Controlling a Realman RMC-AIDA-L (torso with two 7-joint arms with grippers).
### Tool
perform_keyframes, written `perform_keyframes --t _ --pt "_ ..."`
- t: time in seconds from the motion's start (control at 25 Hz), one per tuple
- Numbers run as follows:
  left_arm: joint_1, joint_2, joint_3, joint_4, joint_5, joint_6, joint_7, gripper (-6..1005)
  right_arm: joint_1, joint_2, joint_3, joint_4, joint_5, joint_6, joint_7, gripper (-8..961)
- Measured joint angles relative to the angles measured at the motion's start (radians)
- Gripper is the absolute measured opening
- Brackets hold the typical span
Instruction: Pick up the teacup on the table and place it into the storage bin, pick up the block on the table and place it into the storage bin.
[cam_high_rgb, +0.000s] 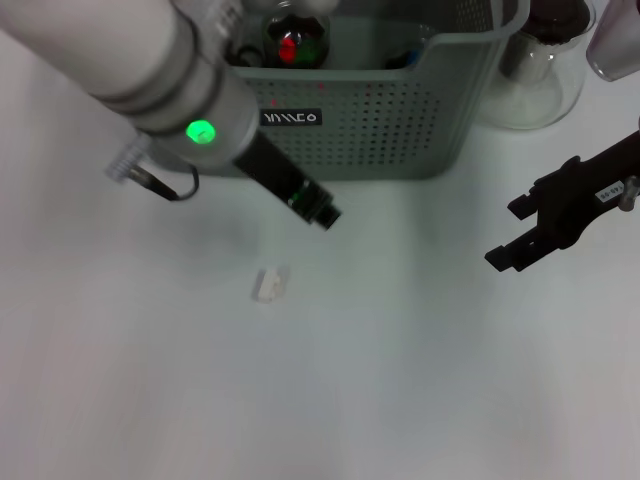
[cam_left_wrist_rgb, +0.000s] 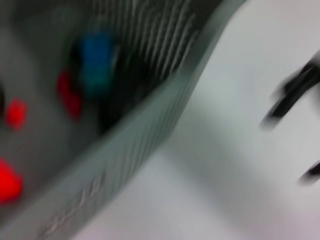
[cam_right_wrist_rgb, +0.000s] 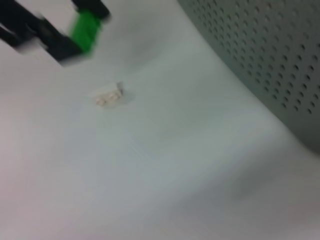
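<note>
Left pincer (cam_high_rgb: 318, 208) holding green block (cam_right_wrist_rgb: 85, 31).

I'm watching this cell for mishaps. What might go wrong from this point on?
1. The left gripper holds the green block in front of the storage bin, not over it; opening the jaws now would drop the block on the table.
2. Lifting the block across could knock the bin's front wall.
3. The right gripper hangs open near the glass jug; a careless swing might hit it.

storage bin (cam_high_rgb: 400, 120) top cut off, contents blurred
</note>
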Motion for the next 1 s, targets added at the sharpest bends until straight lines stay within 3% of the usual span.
perform_keyframes --t 0.24,0.28,0.32,0.36,0.52,0.68,0.84,1.0 --pt "-0.021 0.016 -0.382 0.209 -0.335 0.165 0.103 423 -0.007 -0.005 0.005 0.0 0.0 0.0 -0.001 911" --pt "-0.038 0.023 -0.432 0.221 -0.381 0.173 0.117 423 -0.009 -0.006 0.006 0.0 0.0 -0.001 -0.001 911" --pt "-0.075 0.045 -0.508 0.226 -0.449 0.165 0.142 423 -0.012 -0.007 0.007 0.0 0.001 -0.001 0.0 911" --pt "-0.075 0.045 -0.508 0.226 -0.449 0.165 0.142 423 -0.013 -0.008 0.009 0.0 0.003 -0.002 0.0 911" --pt "-0.147 0.087 -0.531 0.129 -0.446 0.033 0.204 423 -0.016 -0.01 0.021 0.014 0.009 0.003 -0.001 911" --pt "-0.247 0.114 -0.511 -0.103 -0.389 -0.13 0.274 423 -0.016 -0.006 0.022 0.022 0.008 0.013 0.001 911" --pt "-0.343 0.119 -0.499 -0.355 -0.302 -0.319 0.319 423 -0.015 -0.001 0.022 0.023 0.007 0.014 0.007 911" --pt "-0.387 0.112 -0.446 -0.512 -0.237 -0.481 0.343 423 -0.012 0.002 0.022 0.023 0.005 0.014 0.01 911"
